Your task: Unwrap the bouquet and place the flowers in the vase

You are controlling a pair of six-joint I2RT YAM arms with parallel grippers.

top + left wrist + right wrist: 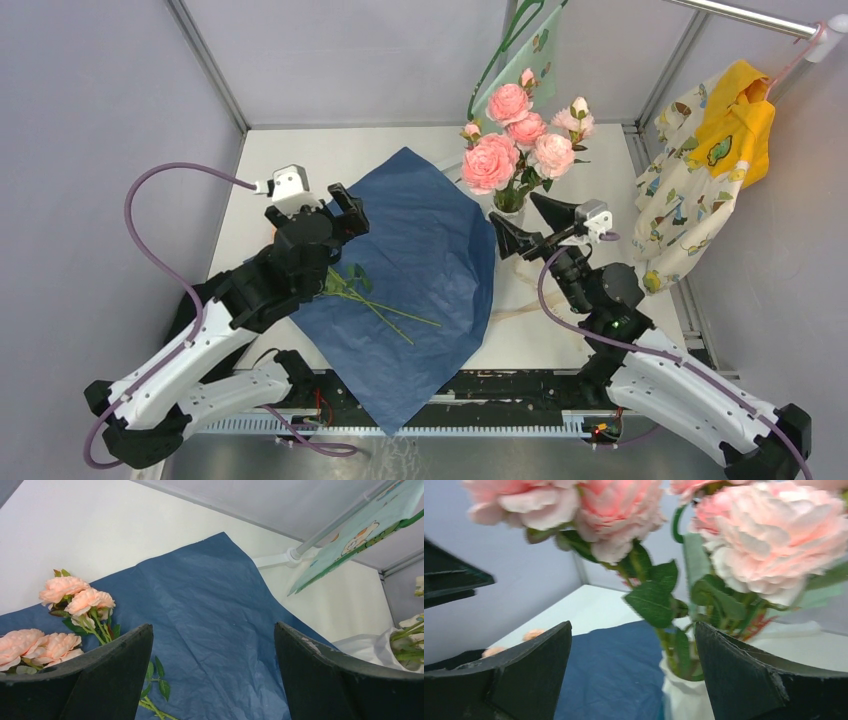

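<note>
The blue paper (420,270) lies spread flat on the table, navy side up. Pink roses (515,150) stand in the white vase (684,697), which is mostly hidden under them from above. My right gripper (514,212) is open right in front of the vase; its wrist view (633,624) has the vase and green stems between the fingers, nothing gripped. Peach roses (75,597) lie on the paper's left part, their stems (380,305) showing beside my left arm. My left gripper (335,212) hangs open above the paper (212,626) and is empty.
A cream ribbon (515,305) lies loose on the table right of the paper. A green patterned cloth on a hanger (530,45) hangs behind the vase. A yellow and cream garment (705,170) hangs from a rail at the right wall.
</note>
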